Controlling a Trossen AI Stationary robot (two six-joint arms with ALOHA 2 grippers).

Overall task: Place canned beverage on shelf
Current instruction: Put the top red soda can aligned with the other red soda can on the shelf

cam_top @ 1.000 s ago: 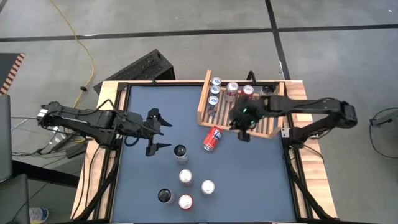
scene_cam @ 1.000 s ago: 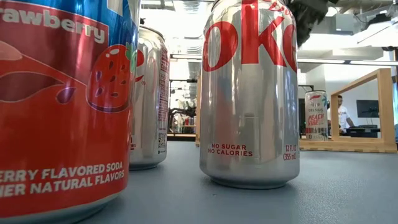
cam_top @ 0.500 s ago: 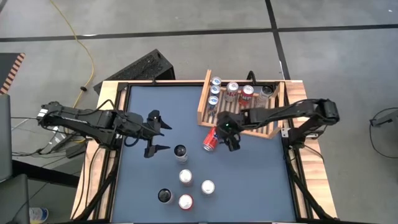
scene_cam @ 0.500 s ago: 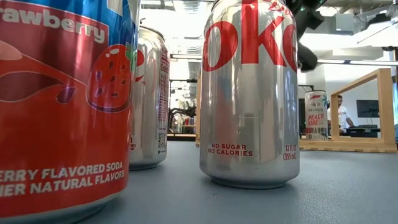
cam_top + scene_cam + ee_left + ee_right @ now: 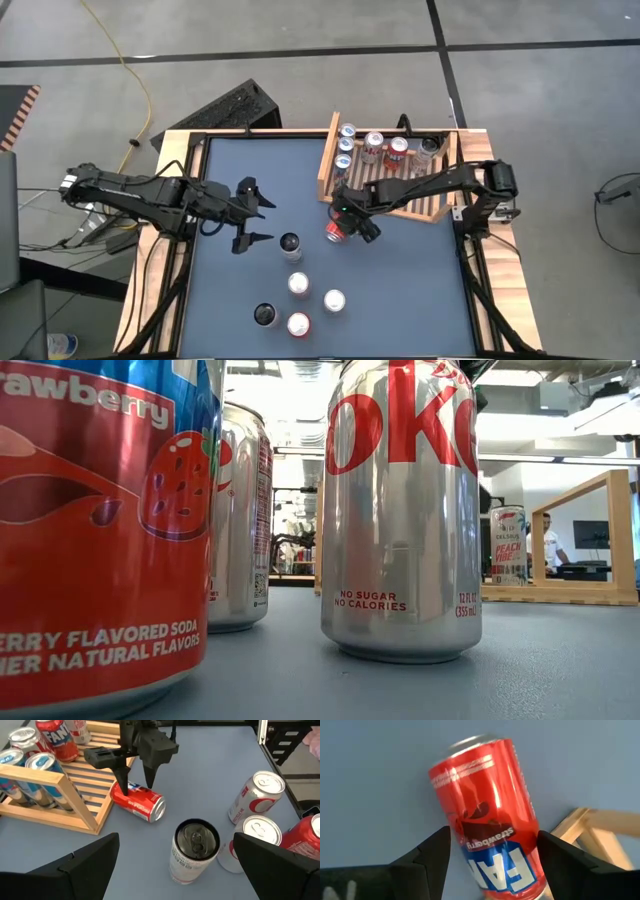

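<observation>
A red strawberry soda can (image 5: 337, 233) lies on its side on the blue table, just off the near left corner of the wooden shelf (image 5: 326, 165). My right gripper (image 5: 347, 214) points down over the can, open. Its fingers stand on either side of the can's long sides (image 5: 485, 815); the left wrist view shows them above the can (image 5: 137, 802). Several cans stand upright in the shelf's far part (image 5: 373, 146). My left gripper (image 5: 268, 217) hovers open at the table's left, with nothing between its fingers. My right gripper comes at the lying red can from above, its fingers (image 5: 121, 787) lying across the can near its middle (image 5: 490, 835). Whether the fingers touch the can's sides I cannot tell. The can rests on the table on its side.
Several cans stand upright on the near half of the table, among them a dark-topped one (image 5: 290, 245) close to my left gripper and a group near the front edge (image 5: 298, 322). The low view is filled by a strawberry soda can (image 5: 100, 530) and a silver cola can (image 5: 400, 510).
My right gripper has left the space over the shelf, gone toward the table's left and near edges and come down over the lying red can, rolling its wrist on the way. The can has stayed where it was.
</observation>
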